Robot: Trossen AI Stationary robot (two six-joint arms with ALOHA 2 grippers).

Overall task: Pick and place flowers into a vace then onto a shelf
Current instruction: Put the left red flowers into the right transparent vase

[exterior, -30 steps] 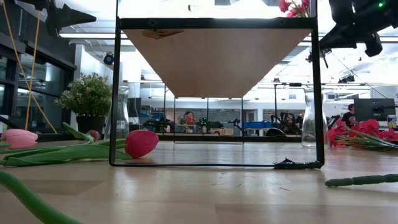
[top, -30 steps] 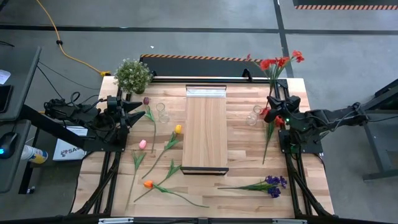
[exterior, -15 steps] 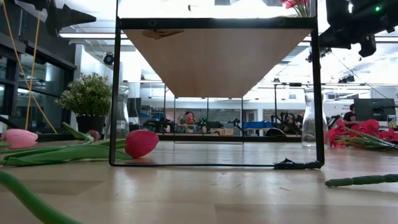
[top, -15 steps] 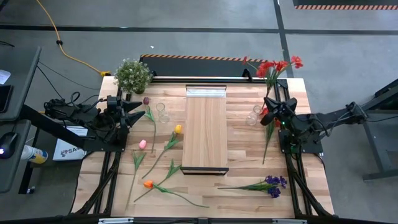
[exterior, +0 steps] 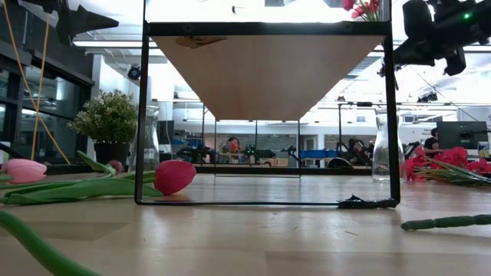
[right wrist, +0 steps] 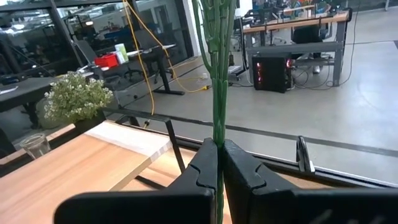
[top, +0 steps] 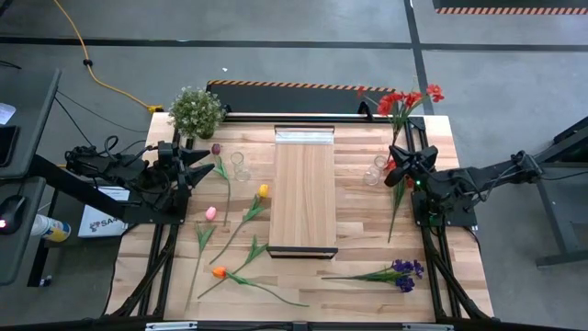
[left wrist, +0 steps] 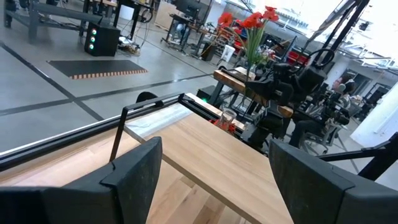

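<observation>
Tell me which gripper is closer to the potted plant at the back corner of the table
Left. The left gripper hangs open just in front of the potted plant on the same side. The right gripper is across the shelf, shut on a red flower stem.

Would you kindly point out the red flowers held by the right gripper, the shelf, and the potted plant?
red flowers point(top: 404, 98): high view, on the red heads.
right gripper point(right wrist: 219, 163): right wrist view, between fingertips shut on the stem.
shelf point(top: 303, 195): high view, board's middle.
potted plant point(top: 196, 108): high view, foliage.
</observation>
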